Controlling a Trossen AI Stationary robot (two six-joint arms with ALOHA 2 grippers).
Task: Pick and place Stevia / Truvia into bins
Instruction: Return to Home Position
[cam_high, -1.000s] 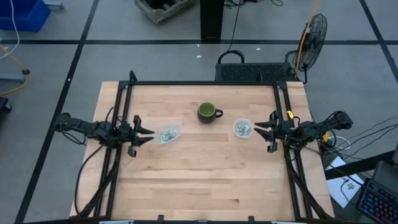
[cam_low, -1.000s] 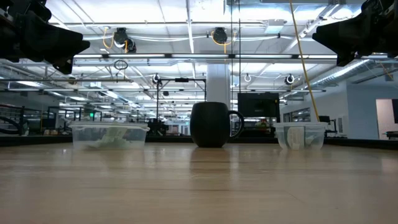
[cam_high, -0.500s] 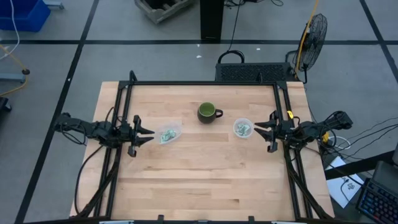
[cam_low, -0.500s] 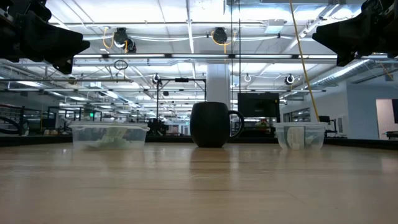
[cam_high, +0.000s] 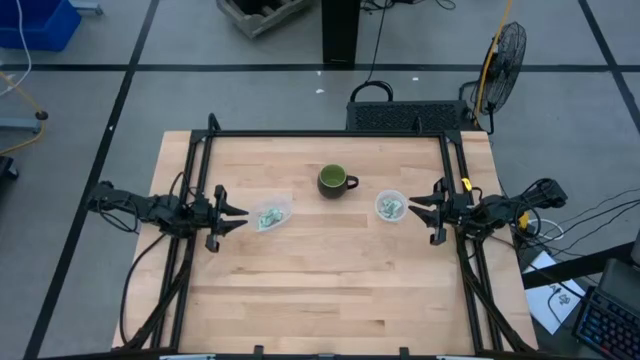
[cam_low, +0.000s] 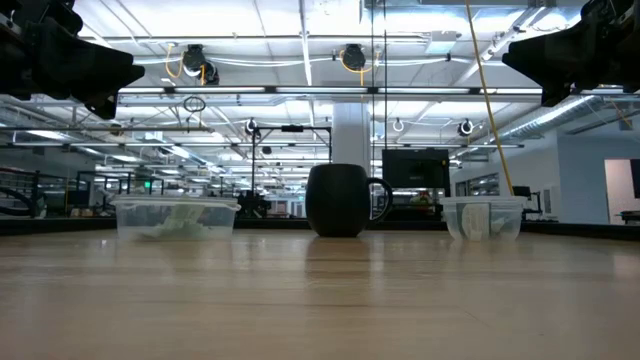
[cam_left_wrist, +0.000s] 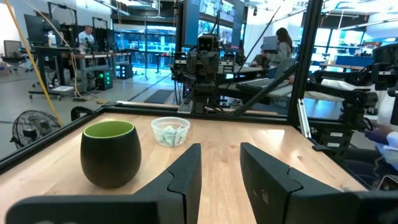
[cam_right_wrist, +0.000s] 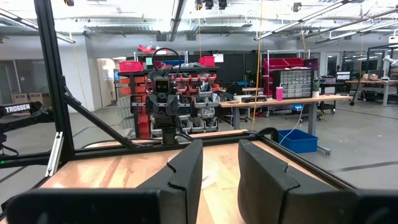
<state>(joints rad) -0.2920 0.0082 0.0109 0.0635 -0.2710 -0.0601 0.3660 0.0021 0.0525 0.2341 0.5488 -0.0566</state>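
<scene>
Pale green and white Stevia packets lie inside both clear bins. One bin (cam_high: 272, 215) stands left of the dark green mug (cam_high: 337, 181), the other bin (cam_high: 390, 206) to its right; both rest on the table by their bases, as the low view shows for the left bin (cam_low: 175, 217) and the right bin (cam_low: 483, 217). My left gripper (cam_high: 243, 214) hovers open just left of the left bin. My right gripper (cam_high: 412, 208) hovers open just right of the right bin. The left wrist view shows the mug (cam_left_wrist: 111, 152) and the far bin (cam_left_wrist: 170, 131) with packets.
Black frame rails run along the table's left (cam_high: 195, 170) and right (cam_high: 455, 170) sides and its far edge. Bare wood spreads over the near half of the table (cam_high: 330, 290). People sit at benches in the room beyond (cam_left_wrist: 283, 43).
</scene>
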